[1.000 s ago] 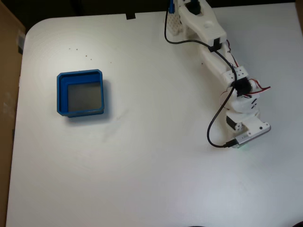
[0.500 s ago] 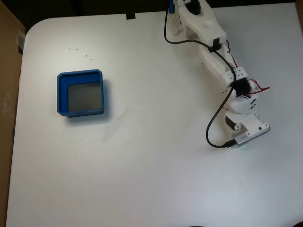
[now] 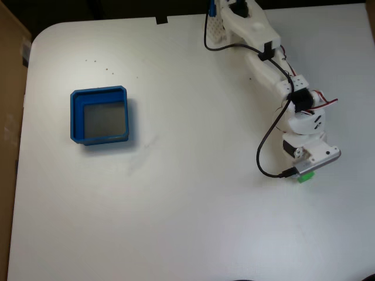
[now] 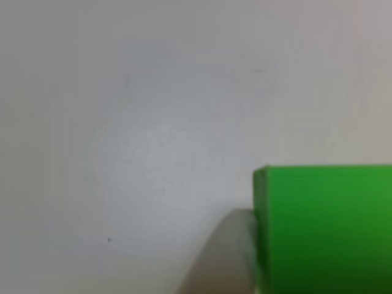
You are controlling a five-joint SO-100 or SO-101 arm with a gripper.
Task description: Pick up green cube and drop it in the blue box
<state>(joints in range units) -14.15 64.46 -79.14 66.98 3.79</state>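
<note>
Green cube peeks out at the right side of the fixed view, a little below the middle, as a tiny bright spot under the end of the white arm. The claw is right over the cube, but the arm's own parts hide its fingers, so I cannot tell if it is gripping the cube or hanging loose. In the other view the cube is big and fills the lower right corner, with a soft grey shadow on its left. The blue box sits at the left of the fixed view, above the middle, well apart from the cube. Its grey floor is bare. The box rests on a white table. A black wire loops along the arm.
</note>
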